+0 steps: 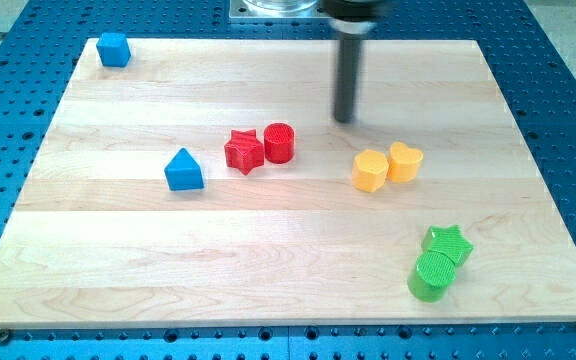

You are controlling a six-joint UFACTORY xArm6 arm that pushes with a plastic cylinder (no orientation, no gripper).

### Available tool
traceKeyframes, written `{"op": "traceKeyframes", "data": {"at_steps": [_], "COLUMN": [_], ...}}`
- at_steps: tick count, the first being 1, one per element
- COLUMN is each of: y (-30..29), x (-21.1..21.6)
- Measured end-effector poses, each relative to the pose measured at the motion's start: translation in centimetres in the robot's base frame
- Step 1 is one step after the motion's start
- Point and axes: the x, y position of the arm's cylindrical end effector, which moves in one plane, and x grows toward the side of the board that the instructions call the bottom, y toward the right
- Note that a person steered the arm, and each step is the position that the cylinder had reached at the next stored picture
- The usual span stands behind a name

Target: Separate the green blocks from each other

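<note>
Wooden board (268, 290); green cylinder (431, 276) and green star (448, 243) touching near its bottom-right corner. My tip (344, 119) sits well apart toward the top edge, no fingers, holding nothing, touching no block. Both look light, rigid, easy-sliding: push into their seam.

my body shows only as a short stretch at the view's top. a wide black collar sits at the upper edge, rounded and glossy, cut off by the frame. behind it a pale silvery metal ring peeks out. from the collar a straight rod descends, dark grey, smooth and cylindrical, with a soft lighter sheen running down its length. it keeps one thickness all the way down to my tip (344, 119), which ends blunt and flat. no cables, screws or markings are visible on me.
</note>
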Motion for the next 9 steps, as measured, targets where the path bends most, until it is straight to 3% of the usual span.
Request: {"op": "traceKeyframes", "data": {"at_steps": [1,2,3,6,8,9], "y": [11.8,15.5,14.7,8.1,1.1,0.5], "x": [6.2,15.4,20.7,20.7,17.1,17.9]}}
